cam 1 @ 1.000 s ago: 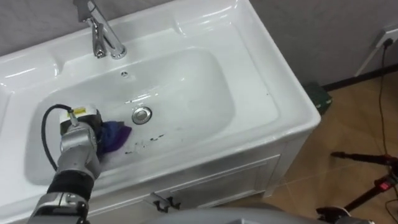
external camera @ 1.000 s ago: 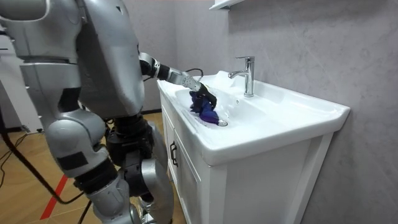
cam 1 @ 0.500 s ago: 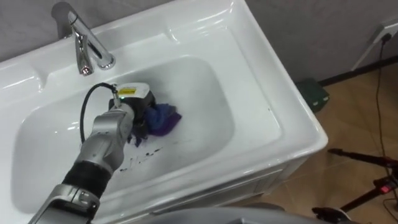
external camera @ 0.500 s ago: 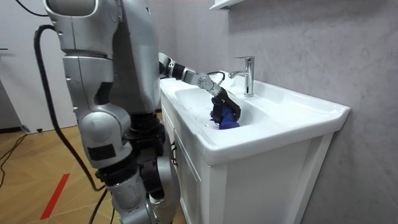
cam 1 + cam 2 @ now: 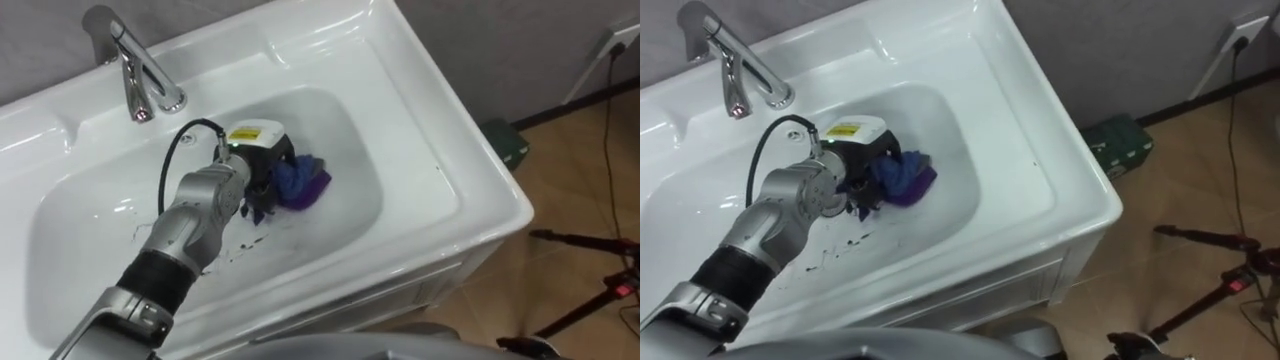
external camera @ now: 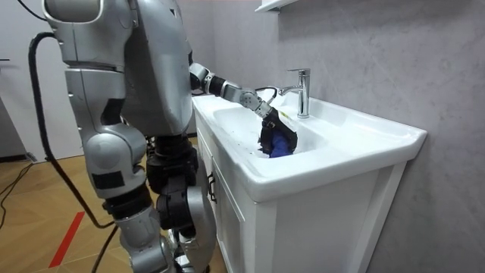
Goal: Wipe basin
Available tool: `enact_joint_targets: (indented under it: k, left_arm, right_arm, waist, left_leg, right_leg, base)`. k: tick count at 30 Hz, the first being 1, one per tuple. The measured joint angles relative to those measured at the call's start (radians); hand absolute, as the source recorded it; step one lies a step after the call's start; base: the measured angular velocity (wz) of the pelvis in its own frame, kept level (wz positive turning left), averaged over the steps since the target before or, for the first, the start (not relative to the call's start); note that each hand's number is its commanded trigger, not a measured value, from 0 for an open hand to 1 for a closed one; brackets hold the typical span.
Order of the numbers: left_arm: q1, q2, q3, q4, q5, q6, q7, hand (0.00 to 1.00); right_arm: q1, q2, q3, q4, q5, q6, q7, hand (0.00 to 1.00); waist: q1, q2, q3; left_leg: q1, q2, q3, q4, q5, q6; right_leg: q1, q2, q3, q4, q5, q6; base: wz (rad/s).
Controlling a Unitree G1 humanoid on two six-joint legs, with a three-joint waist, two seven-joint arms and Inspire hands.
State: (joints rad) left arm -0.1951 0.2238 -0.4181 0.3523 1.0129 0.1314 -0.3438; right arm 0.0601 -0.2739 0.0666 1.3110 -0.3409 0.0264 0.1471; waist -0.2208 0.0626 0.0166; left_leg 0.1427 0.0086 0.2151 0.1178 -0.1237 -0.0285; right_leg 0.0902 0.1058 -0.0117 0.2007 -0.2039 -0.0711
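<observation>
Wiping the white basin (image 5: 425, 140): I stand against the front of the vanity and reach my left hand (image 5: 256, 172) down into the bowl. Its fingers are clamped on a bunched blue cloth (image 5: 302, 182), which presses on the bowl's floor near the middle, toward the right-hand slope. The tap (image 5: 140, 72) rises from the rim behind, well apart from the cloth. By my reading the wiping stroke is under way but the job is only partly done, since dark smears (image 5: 228, 250) lie on the near slope just beside my forearm. The next move calls for drawing the cloth toward me over those marks with steady downward pressure, gripping tightly so the wad does not slip free on the slick porcelain.
</observation>
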Motion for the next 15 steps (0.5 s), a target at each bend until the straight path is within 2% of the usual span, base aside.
enact_joint_targets:
  k: [4,5,11,12,13,14,15]
  left_arm:
    - [-0.003,0.014,-0.019,0.007,0.000,0.002,-0.004,1.00]
    - [-0.002,0.021,-0.019,0.007,0.000,0.004,-0.005,1.00]
    - [0.000,0.018,-0.018,-0.002,0.008,0.016,-0.005,1.00]
    - [0.000,0.018,-0.018,-0.002,0.009,0.016,-0.002,1.00]
    - [0.003,0.018,-0.017,-0.002,0.009,0.016,0.003,1.00]
    - [0.012,0.017,-0.015,0.000,0.006,0.015,0.013,1.00]
    - [0.014,0.017,-0.015,0.000,0.002,0.015,0.018,1.00]
  right_arm:
    - [0.000,0.006,0.003,-0.001,0.000,0.019,0.007,0.00]
    - [0.000,0.008,0.003,-0.002,-0.001,0.020,0.007,0.00]
    - [-0.006,0.022,0.027,-0.008,-0.015,0.059,0.010,0.00]
    - [-0.007,0.024,0.028,-0.008,-0.017,0.063,0.011,0.00]
    - [-0.010,0.026,0.029,-0.009,-0.017,0.065,0.015,0.00]
    - [-0.011,0.028,0.029,-0.017,-0.017,0.068,0.018,0.00]
    - [-0.011,0.030,0.029,-0.024,-0.016,0.073,0.018,0.00]
  waist:
    - [-0.020,-0.009,0.0067]
    - [-0.018,-0.015,0.0105]
    - [-0.014,-0.013,0.0098]
    - [-0.013,-0.013,0.0097]
    - [-0.011,-0.014,0.0096]
    - [-0.009,-0.015,0.0091]
    - [-0.009,-0.015,0.0091]
  left_leg:
    - [0.009,-0.002,0.003,0.007,-0.009,0.013]
    - [0.010,-0.004,0.004,0.015,-0.012,0.018]
    - [-0.008,-0.008,0.003,0.021,-0.019,0.025]
    - [-0.010,-0.009,0.003,0.022,-0.020,0.027]
    - [-0.012,-0.011,0.003,0.026,-0.023,0.033]
    - [-0.011,-0.014,0.003,0.026,-0.026,0.035]
    - [-0.011,-0.015,0.003,0.027,-0.025,0.035]
  right_leg:
    - [0.010,0.000,0.015,0.002,-0.006,0.001]
    - [0.010,0.000,0.028,0.005,-0.011,-0.012]
    - [-0.008,0.000,0.045,0.007,-0.010,-0.020]
    - [-0.010,0.000,0.046,0.007,-0.006,-0.026]
    - [-0.011,-0.002,0.046,0.007,0.000,-0.052]
    - [-0.011,-0.004,0.046,0.009,0.007,-0.086]
    - [-0.011,-0.004,0.046,0.011,0.007,-0.089]
  base:
    - [-0.07]
    - [-0.10]
    - [-0.06]
    - [-0.03]
    - [0.00]
    - [0.00]
    - [0.00]
